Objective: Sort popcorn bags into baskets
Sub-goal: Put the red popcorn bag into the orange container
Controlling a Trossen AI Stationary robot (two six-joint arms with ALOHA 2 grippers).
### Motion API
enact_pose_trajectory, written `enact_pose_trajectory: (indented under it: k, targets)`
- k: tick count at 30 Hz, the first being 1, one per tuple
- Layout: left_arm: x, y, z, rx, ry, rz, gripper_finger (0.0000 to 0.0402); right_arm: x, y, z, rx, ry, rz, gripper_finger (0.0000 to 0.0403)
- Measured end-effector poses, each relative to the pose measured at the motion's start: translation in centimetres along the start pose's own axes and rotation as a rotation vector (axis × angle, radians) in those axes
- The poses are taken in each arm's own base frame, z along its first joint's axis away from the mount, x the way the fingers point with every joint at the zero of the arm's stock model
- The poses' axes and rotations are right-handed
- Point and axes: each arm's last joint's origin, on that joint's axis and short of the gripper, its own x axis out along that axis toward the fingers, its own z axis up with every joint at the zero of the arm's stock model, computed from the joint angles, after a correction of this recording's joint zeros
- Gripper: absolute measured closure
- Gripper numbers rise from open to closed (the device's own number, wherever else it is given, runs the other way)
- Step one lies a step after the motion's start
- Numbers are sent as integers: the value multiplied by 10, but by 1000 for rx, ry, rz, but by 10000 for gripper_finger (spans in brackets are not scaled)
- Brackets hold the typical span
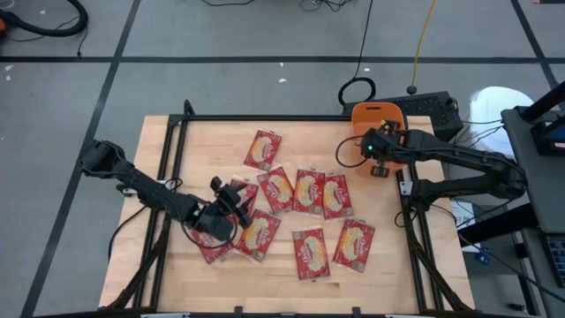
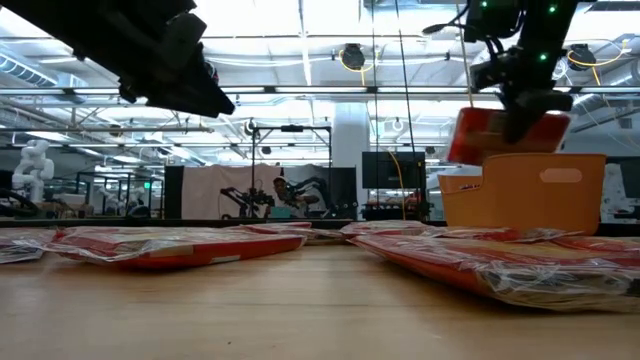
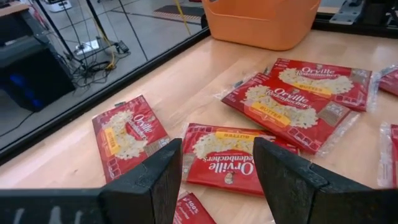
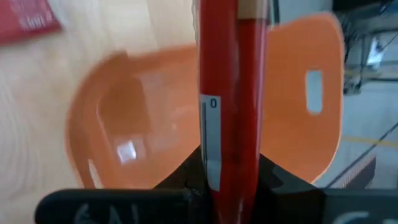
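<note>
Nearby, the left claw (image 1: 231, 196) hangs released over scattered flat red popcorn bags (image 1: 311, 191) on the desk (image 1: 203, 141). Farther off, the right claw (image 4: 231, 167) grips one packet (image 4: 231, 81) edge-on above the orange plastic bin (image 4: 118, 118); best let go squarely over its middle.

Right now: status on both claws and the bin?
Right claw shut on popcorn bag, above orange bin. Left claw open over loose bags. Bin path unobstructed.
</note>
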Motion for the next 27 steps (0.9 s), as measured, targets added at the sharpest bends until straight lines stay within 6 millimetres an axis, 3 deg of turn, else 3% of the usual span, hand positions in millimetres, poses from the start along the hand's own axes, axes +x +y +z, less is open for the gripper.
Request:
enact_pose_trajectory:
  k: [7, 19, 27]
  targets:
    - [4, 1, 1, -5, 25, -17, 199, 4, -2, -5, -84, 43, 4, 360]
    - [4, -2, 7, -12, -11, -45, 199, 35, 10, -22, -236, 156, 42, 360]
    - [4, -4, 8, -13, -24, -53, 199, 38, 11, -21, -272, 144, 42, 358]
